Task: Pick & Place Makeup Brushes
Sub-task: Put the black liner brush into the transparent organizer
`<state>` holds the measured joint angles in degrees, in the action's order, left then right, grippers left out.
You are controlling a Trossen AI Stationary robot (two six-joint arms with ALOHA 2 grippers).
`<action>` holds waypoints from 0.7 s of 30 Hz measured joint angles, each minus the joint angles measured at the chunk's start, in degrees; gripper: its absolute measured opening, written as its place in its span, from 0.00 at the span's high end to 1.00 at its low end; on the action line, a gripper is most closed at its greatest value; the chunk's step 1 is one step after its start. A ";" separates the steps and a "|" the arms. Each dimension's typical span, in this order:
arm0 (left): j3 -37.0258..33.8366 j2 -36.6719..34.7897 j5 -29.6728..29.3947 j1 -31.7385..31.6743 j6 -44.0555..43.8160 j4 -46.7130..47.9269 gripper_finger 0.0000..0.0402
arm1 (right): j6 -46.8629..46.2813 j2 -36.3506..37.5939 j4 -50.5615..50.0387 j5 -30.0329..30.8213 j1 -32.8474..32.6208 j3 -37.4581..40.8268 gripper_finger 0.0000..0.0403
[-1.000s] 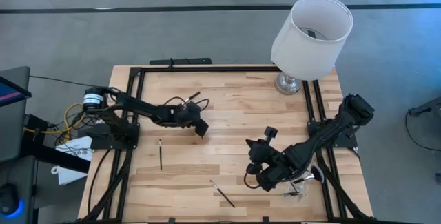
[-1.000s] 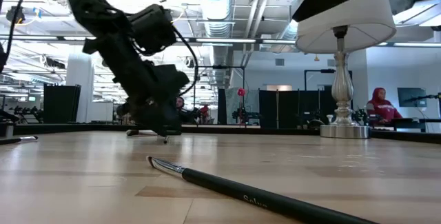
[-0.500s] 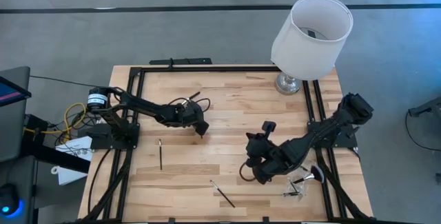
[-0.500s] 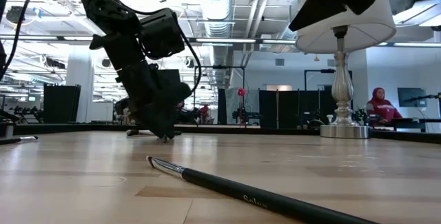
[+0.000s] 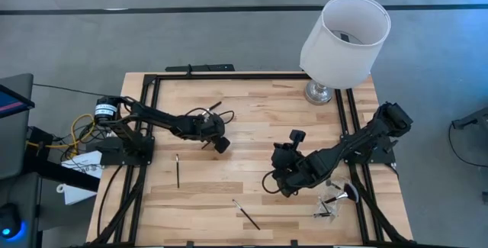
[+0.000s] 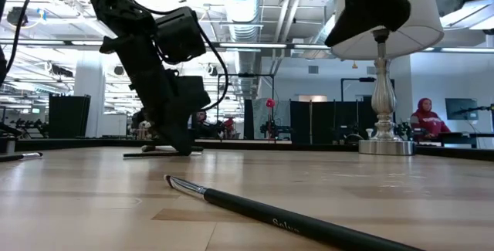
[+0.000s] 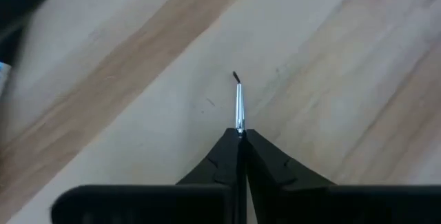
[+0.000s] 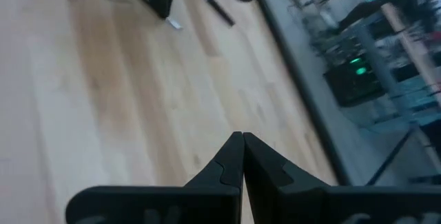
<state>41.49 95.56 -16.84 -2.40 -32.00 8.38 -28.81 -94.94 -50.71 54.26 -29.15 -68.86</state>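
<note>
Several thin black-handled brushes lie scattered on a wooden table [image 5: 259, 103]. Going left to right in the high view: one brush [image 5: 178, 170] lies alone near the left arm's base; the left gripper [image 5: 219, 143] is pinched shut on a slim brush [image 7: 239, 103], whose silver ferrule and dark tip poke out past the fingers just above the wood; another brush [image 5: 245, 214] lies near the front edge; a small cluster of brushes [image 5: 334, 202], one with a fluffy fan head, sits at the front right. The right gripper [image 5: 278, 187], fingers together and empty, hangs beside that cluster. A white lamp [image 5: 343, 38] stands at the back right. Since a second ago, the right gripper has shifted slightly toward the table's middle.
</note>
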 joint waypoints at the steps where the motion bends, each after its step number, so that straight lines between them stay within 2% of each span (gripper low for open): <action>1: -0.11 -0.77 0.75 0.02 0.46 0.17 0.96 | -0.15 0.02 0.69 -0.64 -0.06 0.49 1.00; 5: -0.21 -5.94 3.60 0.79 3.67 -0.13 0.97 | -1.54 0.02 3.04 -1.84 -0.72 3.69 1.00; 11: -0.19 -15.14 3.09 5.28 8.43 -1.74 0.97 | -8.56 0.02 4.00 -1.43 -0.83 6.05 1.00; 13: -0.17 -17.89 2.55 7.30 10.51 -3.64 0.97 | -8.35 0.02 6.73 -0.43 -0.83 6.65 1.00; 17: -0.12 -21.63 2.25 12.77 15.86 -10.52 0.97 | 1.00 0.02 21.61 -1.60 -0.84 8.36 1.00; 21: -0.08 -22.46 2.28 18.56 21.81 -19.76 0.97 | 13.89 0.02 40.49 -10.34 -0.83 10.45 1.00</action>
<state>41.41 73.10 -14.55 16.16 -10.18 -11.38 -14.92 -94.91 -10.22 43.93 -29.98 -58.41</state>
